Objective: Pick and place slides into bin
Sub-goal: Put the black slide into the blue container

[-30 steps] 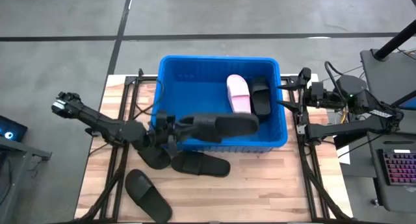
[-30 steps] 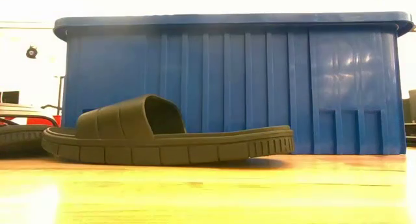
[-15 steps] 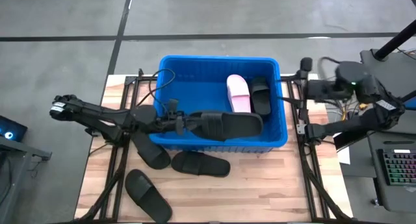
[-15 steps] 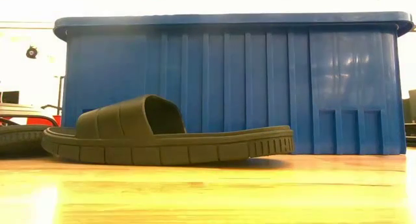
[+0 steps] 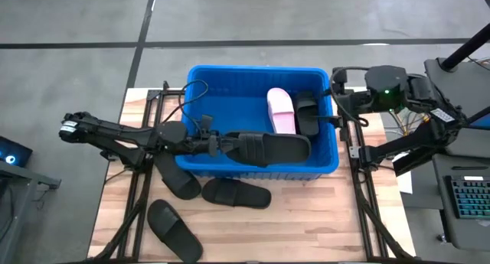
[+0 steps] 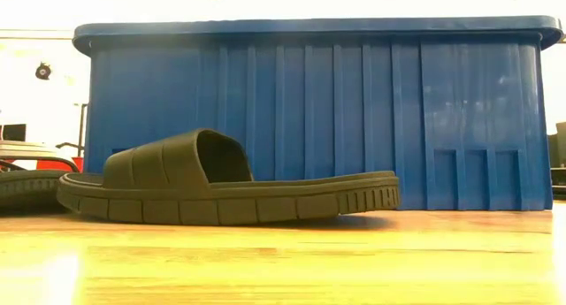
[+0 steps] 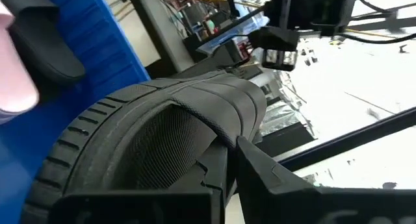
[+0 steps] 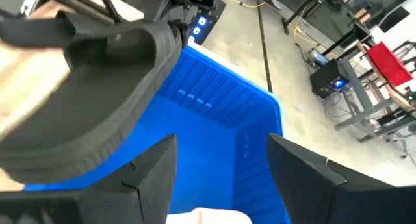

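Left hand (image 5: 217, 145) grasping a black slide (image 5: 268, 148) above the blue bin (image 5: 230, 103).
Right hand (image 5: 337, 96), released with fingers spread, hovers by the bin's rim; three black slides lie on the counter (image 5: 321, 218).

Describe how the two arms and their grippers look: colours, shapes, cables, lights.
Both are dark, slim, jointed arms. The left arm has a white patch at its base end and a black cable looping near the left gripper. The right arm shows a small green light and loose cables; the right gripper has flat, matte-black fingers.
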{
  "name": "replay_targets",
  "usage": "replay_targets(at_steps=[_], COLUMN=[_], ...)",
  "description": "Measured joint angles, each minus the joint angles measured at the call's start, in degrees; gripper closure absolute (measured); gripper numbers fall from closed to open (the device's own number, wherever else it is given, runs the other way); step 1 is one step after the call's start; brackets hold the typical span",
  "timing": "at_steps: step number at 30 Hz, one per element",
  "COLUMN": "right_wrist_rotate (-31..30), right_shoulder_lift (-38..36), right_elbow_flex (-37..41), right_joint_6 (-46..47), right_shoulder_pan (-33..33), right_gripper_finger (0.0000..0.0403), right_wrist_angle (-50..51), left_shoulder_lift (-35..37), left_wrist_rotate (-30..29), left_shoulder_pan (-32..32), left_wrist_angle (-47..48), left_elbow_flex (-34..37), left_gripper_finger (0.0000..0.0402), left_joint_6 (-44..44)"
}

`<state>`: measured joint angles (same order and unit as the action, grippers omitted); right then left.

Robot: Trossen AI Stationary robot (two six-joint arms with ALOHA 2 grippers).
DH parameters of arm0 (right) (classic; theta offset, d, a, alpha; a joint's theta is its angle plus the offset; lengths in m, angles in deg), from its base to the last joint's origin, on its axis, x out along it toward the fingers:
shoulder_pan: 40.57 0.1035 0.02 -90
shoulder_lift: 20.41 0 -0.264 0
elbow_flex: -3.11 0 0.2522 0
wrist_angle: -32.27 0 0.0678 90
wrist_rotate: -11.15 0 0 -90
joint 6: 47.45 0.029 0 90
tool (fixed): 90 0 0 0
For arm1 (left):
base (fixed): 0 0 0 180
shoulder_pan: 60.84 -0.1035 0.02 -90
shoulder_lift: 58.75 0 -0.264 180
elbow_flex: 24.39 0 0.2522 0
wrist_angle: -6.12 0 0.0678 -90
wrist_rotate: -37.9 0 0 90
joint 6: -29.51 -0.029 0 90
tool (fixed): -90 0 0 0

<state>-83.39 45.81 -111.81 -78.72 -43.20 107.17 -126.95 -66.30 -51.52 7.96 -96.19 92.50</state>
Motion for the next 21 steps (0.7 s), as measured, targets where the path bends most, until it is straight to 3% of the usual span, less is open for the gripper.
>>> replay_targets(at_steps=[5, 11, 21], right_wrist_rotate=[0.20, 7.01, -2.50], right_shoulder_lift=[2.05, 3.69, 9.95], right_elbow_flex=[-1.22, -2.13, -1.54], right_joint_6=[-2.45, -3.99, -19.87], right_shoulder_pan=[0.28, 3.42, 11.87], right_gripper_finger=[0.0177, 0.0177, 0.0177], right_wrist_angle=[0.17, -2.34, -4.29], left_shoulder_lift=[-0.13, -0.13, -0.13], left_wrist_rotate=[0.24, -0.43, -0.47], left_shoulder_pan=[0.01, -0.22, -0.26], left_wrist_angle=[0.07, -0.03, -0.49], left_elbow_flex=[0.00, -0.02, -0.04], left_gripper_finger=[0.0400, 0.0400, 0.0400], left_joint_6=[1.33, 4.18, 4.38])
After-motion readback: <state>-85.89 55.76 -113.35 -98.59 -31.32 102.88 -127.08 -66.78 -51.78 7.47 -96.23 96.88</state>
